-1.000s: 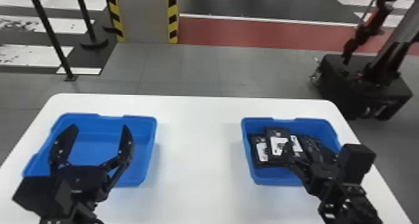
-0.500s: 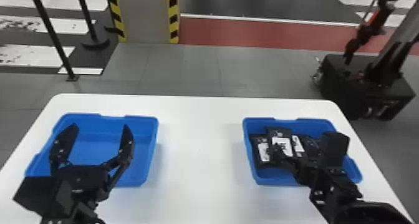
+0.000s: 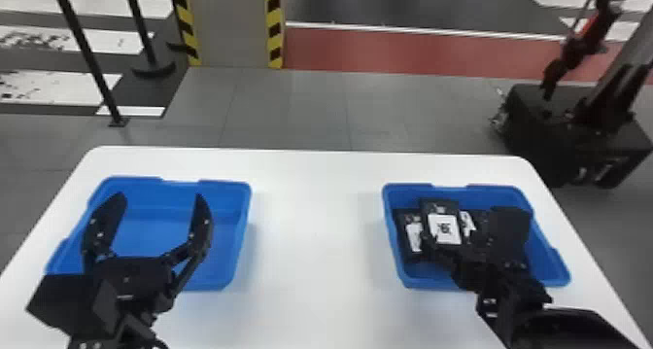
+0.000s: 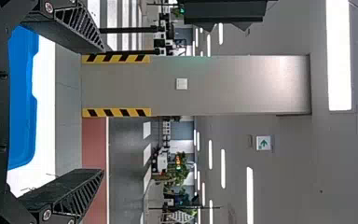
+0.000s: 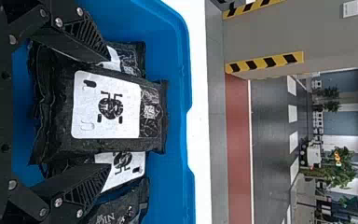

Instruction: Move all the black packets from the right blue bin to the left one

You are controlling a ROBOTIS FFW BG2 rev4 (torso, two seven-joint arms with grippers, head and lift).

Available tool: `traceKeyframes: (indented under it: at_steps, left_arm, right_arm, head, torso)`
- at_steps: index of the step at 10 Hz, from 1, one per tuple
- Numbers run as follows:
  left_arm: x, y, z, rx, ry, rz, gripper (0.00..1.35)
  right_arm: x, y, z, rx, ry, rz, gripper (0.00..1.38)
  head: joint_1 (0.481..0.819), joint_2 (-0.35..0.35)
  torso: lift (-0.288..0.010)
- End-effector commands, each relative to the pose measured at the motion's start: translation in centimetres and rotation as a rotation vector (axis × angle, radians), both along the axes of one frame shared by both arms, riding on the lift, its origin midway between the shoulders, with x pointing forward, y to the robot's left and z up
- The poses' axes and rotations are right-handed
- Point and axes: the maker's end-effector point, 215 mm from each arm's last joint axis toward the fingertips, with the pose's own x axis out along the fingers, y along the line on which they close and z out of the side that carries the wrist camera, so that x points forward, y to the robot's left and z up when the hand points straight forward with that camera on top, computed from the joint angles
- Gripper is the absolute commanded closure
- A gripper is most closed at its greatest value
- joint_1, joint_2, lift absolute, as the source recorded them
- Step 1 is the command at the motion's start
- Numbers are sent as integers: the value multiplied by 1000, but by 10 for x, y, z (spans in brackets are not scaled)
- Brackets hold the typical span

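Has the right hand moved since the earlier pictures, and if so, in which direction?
Yes. In the head view, the right hand has moved left, closer to the left wall of the right bin.

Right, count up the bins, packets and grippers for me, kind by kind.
Blue bins: 2
Black packets: 4 showing, others may be hidden
Grippers: 2
Total: 8 showing
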Motion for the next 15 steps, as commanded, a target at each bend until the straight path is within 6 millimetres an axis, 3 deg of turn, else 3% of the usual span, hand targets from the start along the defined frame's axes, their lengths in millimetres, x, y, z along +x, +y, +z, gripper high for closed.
traceKeyframes:
  at_steps: [1,2,5,7,8,9,10,13,15]
  left_arm:
    - [0,-1,1,-2,-1,1,108]
    - [0,-1,1,-4,-1,-1,108]
    - [0,-1,1,-4,-4,1,108]
    - [2,-2,5,-13,-14,-2,108]
    - [2,-3,3,-43,-6,-4,108]
    - [3,-8,-13,-150,61,-17,108]
    - [4,-10,-15,-209,93,-24,108]
    - [7,-35,-6,-397,162,-119,107]
    - [13,-85,-3,-515,256,-353,102]
  right_arm:
    - [4,-1,-2,-4,13,-1,326]
    - [3,1,-6,5,35,0,736]
    - [-4,10,2,17,25,10,1159]
    - [-12,14,26,19,-46,15,1159]
    - [-17,13,58,-13,-142,18,1159]
    - [-22,9,97,-74,-260,20,1159]
    - [-26,11,117,-67,-339,25,1159]
    - [-17,53,176,14,-529,215,1159]
    - [-19,91,189,78,-558,332,1159]
  head:
    - [695,-57]
    - [695,-58]
    - [695,-54]
    - [695,-46]
    - [695,-44]
    - [695,-44]
    - [695,-51]
    - [695,-41]
    - [695,-36]
  torso:
    - [-110]
    - [-110]
    - [-110]
    - [-110]
    - [-110]
    - [-110]
    - [-110]
    - [-110]
    - [-110]
